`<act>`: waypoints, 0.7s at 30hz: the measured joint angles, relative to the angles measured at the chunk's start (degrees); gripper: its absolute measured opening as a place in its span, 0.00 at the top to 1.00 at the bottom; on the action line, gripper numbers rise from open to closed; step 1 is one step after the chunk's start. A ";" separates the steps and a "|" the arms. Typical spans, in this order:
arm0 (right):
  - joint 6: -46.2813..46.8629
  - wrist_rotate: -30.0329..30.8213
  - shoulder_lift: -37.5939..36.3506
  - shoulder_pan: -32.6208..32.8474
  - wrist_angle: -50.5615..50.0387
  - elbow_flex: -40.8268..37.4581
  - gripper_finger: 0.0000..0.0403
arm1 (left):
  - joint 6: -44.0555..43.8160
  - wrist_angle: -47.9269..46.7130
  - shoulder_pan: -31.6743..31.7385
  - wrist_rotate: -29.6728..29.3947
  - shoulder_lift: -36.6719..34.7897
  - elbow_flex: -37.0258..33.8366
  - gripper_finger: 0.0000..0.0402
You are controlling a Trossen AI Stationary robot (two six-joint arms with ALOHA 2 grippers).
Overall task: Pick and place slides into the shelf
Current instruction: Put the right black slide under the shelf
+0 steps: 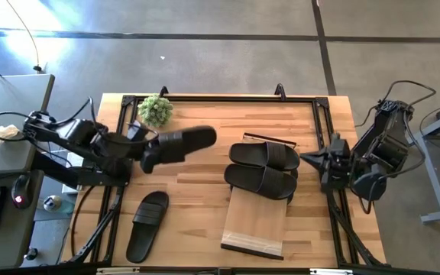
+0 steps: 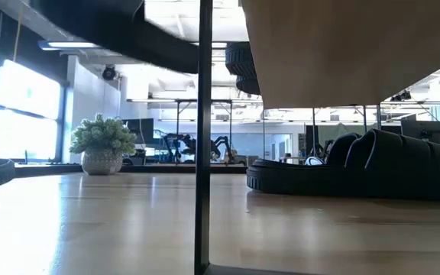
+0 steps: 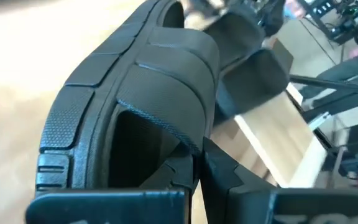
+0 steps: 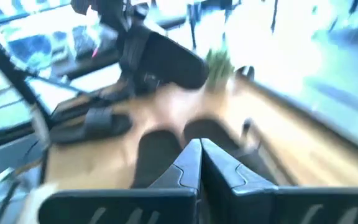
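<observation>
Held slide: a matte black rubber sandal is hanging in the air over the left half of the tabletop, sole tilted, heel pointing toward the shelf; in the left wrist view its wide ribbed strap is filling most of the picture.
Left pincer: it is gripping that slide at its toe end, fingers pressed fully together on the edge of the strap.
Slides on the shelf: two black sandals are lying side by side across the far end of the shelf, touching each other, the second one nearer the shelf's middle; in the low view their sole ends are jutting past the raised plank's left edge.
Shelf: the low light-wood rack is standing on the right half of the tabletop, its long plank running toward the near edge, the near part bare.
Fourth slide: it is lying flat on the tabletop near the left front corner, well apart from the shelf.
Right pincer: it is hovering just beside the shelf's right side, near the two placed slides, fingers closed together and holding nothing.
Potted plant: a small green plant in a pale pot is sitting at the far left of the tabletop, behind the lifted slide.
</observation>
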 joint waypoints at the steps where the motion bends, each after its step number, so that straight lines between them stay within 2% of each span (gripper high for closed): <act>1: -2.08 1.67 -0.12 -0.14 1.21 0.00 1.00 | 2.11 -0.21 0.00 -0.92 0.89 1.89 1.00; 4: -8.39 1.90 -0.96 -1.90 5.84 0.00 1.00 | 8.40 -0.01 0.00 -2.06 3.83 7.55 1.00; 6: -12.50 -1.28 -1.64 -3.89 9.62 0.00 1.00 | 12.72 0.02 0.00 -2.13 6.17 11.01 1.00; 9: -19.64 -8.99 -2.79 -8.22 16.61 0.00 1.00 | 18.76 -0.09 0.00 -1.27 10.29 16.20 1.00; 12: -26.96 -18.44 -3.77 -13.75 23.42 0.00 0.98 | 24.68 -0.07 0.00 1.98 14.49 21.42 1.00; 16: -34.80 -29.40 -4.47 -21.35 29.43 0.02 0.89 | 30.93 -0.14 0.00 6.07 20.67 27.80 1.00; 21: -35.86 -35.92 -3.71 -30.16 29.37 0.04 0.71 | 34.26 -0.46 -0.02 8.10 27.17 34.25 1.00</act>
